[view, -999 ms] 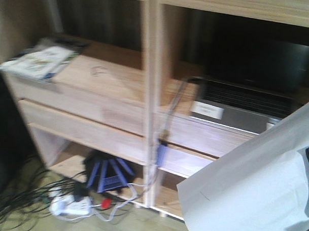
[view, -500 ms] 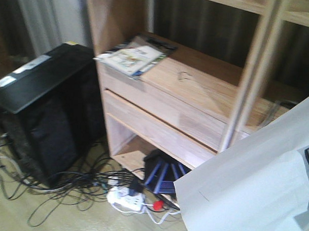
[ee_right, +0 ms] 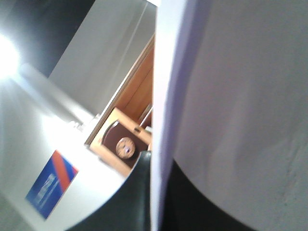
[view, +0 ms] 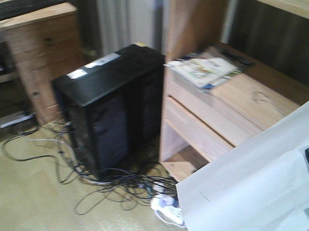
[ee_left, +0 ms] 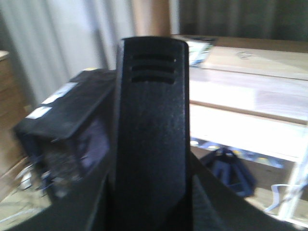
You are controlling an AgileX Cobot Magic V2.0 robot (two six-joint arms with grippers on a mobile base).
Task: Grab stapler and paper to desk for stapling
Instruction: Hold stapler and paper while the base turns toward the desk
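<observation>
The paper [view: 243,189] sits at 4 o'clock in the front view, just where it was a second ago, while everything behind it has slid right. The laptop bay has gone. The shelf [view: 215,122] with its magazines [view: 204,69] has drifted to 2 o'clock. A black tower [view: 109,104] over a tangle of cables [view: 101,189] has come to centre. That reads as the base swinging left, away from the shelf, with both things already aboard, so this is the carry.

The right gripper [ee_right: 159,202] is clamped on the sheet's lower part. Its wrist view looks up along the sheet's edge, so the arm is tipped back and holds the paper up, slanted.

In the left wrist view a black ribbed body, by my reading the stapler [ee_left: 151,134], stands upright and fills the centre. The left gripper [ee_left: 150,211] is closed on its base, and its orange patch is out of sight.

Farthest off, at 10 o'clock, a wooden top [view: 38,15] with something dark on it has come into view. It may be the desk, but blur hides its edge, so I cannot tell.
</observation>
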